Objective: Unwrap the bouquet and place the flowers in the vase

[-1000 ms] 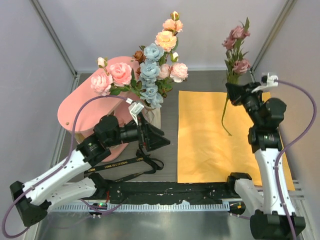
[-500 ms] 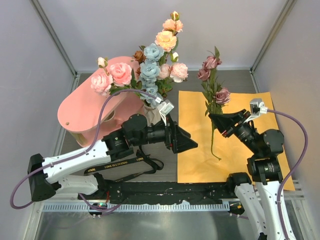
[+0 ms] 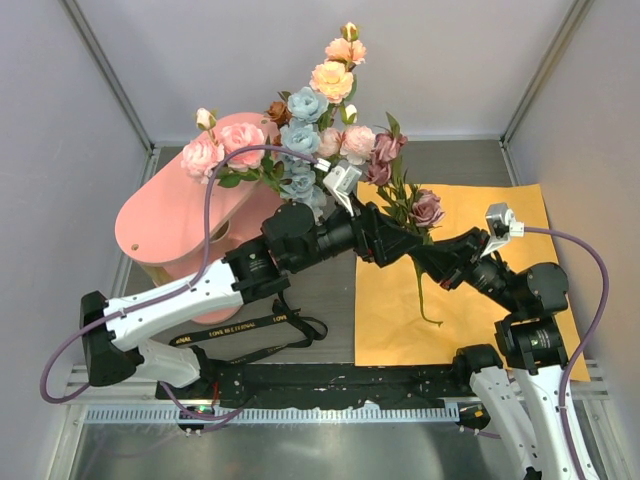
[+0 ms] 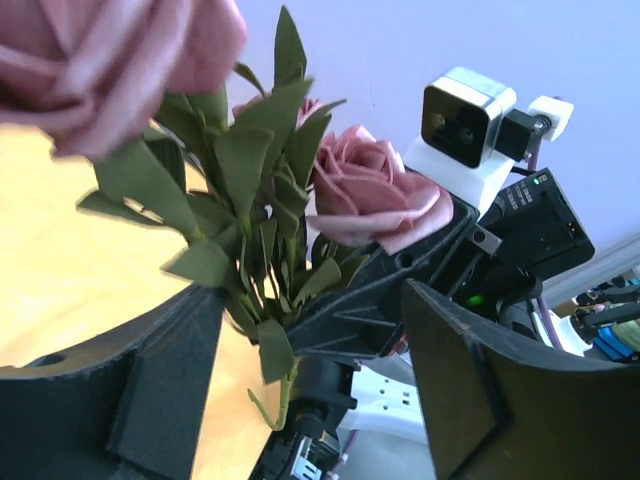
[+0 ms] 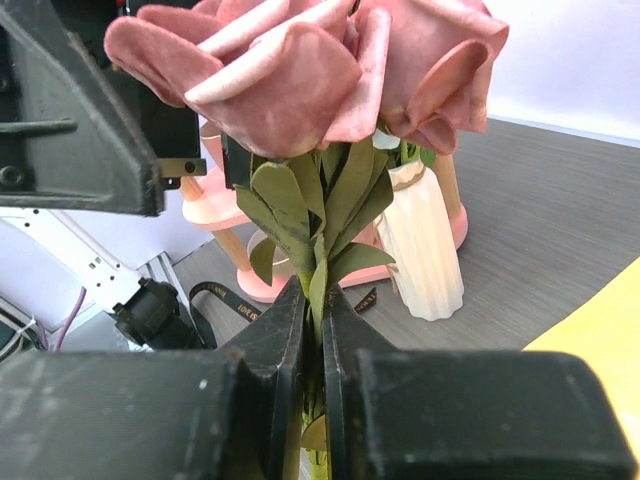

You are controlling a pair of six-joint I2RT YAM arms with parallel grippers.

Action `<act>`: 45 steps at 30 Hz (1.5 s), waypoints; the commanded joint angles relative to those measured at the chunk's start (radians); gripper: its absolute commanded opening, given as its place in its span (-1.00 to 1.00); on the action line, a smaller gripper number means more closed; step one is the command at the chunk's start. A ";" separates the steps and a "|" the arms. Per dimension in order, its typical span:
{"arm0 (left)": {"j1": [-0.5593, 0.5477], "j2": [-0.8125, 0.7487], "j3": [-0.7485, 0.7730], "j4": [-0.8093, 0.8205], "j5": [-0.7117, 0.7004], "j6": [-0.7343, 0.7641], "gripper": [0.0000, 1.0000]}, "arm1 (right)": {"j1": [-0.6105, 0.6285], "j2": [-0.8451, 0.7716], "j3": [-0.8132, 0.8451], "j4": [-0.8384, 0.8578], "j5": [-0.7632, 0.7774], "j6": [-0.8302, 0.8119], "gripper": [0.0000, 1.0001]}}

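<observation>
My right gripper [image 5: 320, 330] is shut on the stem of a sprig of mauve roses [image 3: 427, 207], held tilted above the flat orange paper [image 3: 470, 300]. My left gripper [image 3: 393, 243] is open, its jaws on either side of the sprig's green leaves [image 4: 250, 200] and stem without closing on them; the right gripper's fingers [image 4: 380, 310] lie between them. The white ribbed vase [image 5: 422, 245] stands behind on the grey table. Pink, peach and pale blue flowers [image 3: 305, 110] rise from where it stands; my left arm hides it in the top view.
A pink shelf [image 3: 170, 220] stands at the left beside the vase. The black printed ribbon [image 3: 250, 325] lies loose on the table in front of it. Grey walls close in the table's sides and back.
My right gripper carried the mauve sprig left and lower, toward the vase. My left arm swung right to meet it, and its jaws now bracket the sprig.
</observation>
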 commanded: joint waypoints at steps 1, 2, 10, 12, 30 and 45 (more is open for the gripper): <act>-0.004 0.027 0.062 0.041 -0.030 0.033 0.34 | 0.015 -0.014 0.045 0.000 -0.021 -0.040 -0.94; -0.004 0.032 0.067 0.039 -0.032 0.033 0.28 | 0.017 -0.013 0.045 -0.002 -0.019 -0.043 -0.93; -0.004 0.061 0.078 0.035 -0.021 0.038 -0.37 | 0.027 -0.019 0.043 -0.005 -0.011 -0.051 -0.93; -0.004 0.064 0.079 0.038 -0.020 0.044 -0.53 | 0.032 -0.017 0.043 -0.005 -0.011 -0.052 -0.88; -0.004 -0.212 0.144 -0.353 -0.151 0.401 -0.99 | 0.049 0.049 0.259 -0.189 0.127 -0.064 0.55; -0.004 -0.379 0.234 -0.470 -0.493 0.781 -1.00 | 0.055 0.052 0.252 -0.212 0.235 -0.095 0.56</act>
